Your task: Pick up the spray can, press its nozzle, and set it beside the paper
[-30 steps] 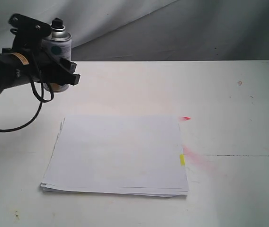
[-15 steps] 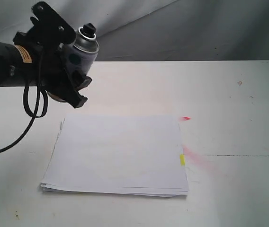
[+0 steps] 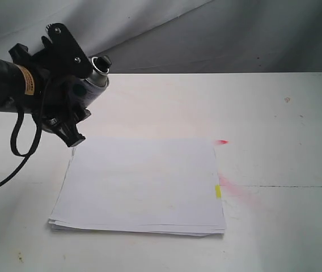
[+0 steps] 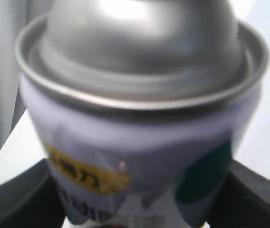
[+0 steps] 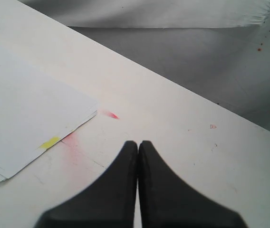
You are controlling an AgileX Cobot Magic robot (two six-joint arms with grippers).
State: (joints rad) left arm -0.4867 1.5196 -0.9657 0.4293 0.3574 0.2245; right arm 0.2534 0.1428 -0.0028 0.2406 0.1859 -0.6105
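Note:
My left gripper (image 3: 70, 107) is shut on the spray can (image 3: 90, 84), held in the air above the table's back left, tilted so its top leans toward the right. The black nozzle (image 3: 103, 60) sticks out at the can's upper end. In the left wrist view the spray can (image 4: 139, 123) fills the frame, silver dome up, white label with a teal dot and a yellow patch, between the dark fingers (image 4: 249, 194). The paper (image 3: 141, 184) lies flat in the middle of the table, a yellow tab (image 3: 217, 191) at its right edge. My right gripper (image 5: 138, 145) is shut and empty, beyond the paper (image 5: 25, 114) corner.
Red spray marks (image 3: 234, 190) stain the table (image 3: 274, 124) just right of the paper, with a small red fleck (image 3: 222, 141) by its far right corner. A grey cloth backdrop (image 3: 206, 34) hangs behind the table. A black cable (image 3: 13, 153) droops from the left arm.
The left gripper has tipped the can over from upright to a strong tilt, nozzle leaning right, and has come down a little nearer the paper's far left corner. The right arm stays out of sight.

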